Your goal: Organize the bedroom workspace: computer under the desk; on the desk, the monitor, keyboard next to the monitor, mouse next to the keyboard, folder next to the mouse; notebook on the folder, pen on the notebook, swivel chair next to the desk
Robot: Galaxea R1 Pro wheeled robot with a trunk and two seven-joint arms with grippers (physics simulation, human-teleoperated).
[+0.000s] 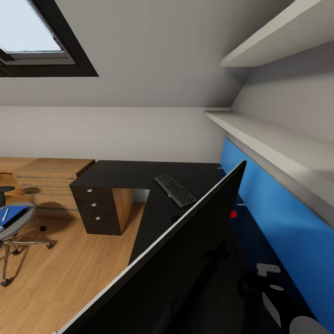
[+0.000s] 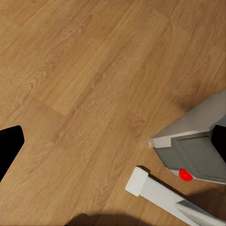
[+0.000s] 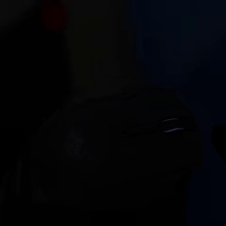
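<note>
The black monitor (image 1: 185, 260) looms tilted close in the head view, above the black desk (image 1: 125, 174). A red dot (image 1: 233, 214) shows by its edge. The keyboard (image 1: 175, 190) lies on the desk beyond it. Far left stands the swivel chair (image 1: 21, 232) with the blue folder (image 1: 14, 214) and a pale pen (image 1: 4, 214) on its seat. My left gripper (image 2: 113, 146) hangs open over the wood floor beside the silver-grey computer (image 2: 197, 146) and a white desk leg (image 2: 155, 190). The right wrist view is almost black, with a dim rounded shape (image 3: 117, 155). The mouse and notebook are hidden.
A black drawer unit (image 1: 99, 208) stands under the desk's far wing. Light wooden cabinets (image 1: 51, 178) line the wall to the left. A blue back panel (image 1: 278, 218) and white shelves (image 1: 273, 144) run along the right. Wood floor (image 1: 69, 273) lies between chair and desk.
</note>
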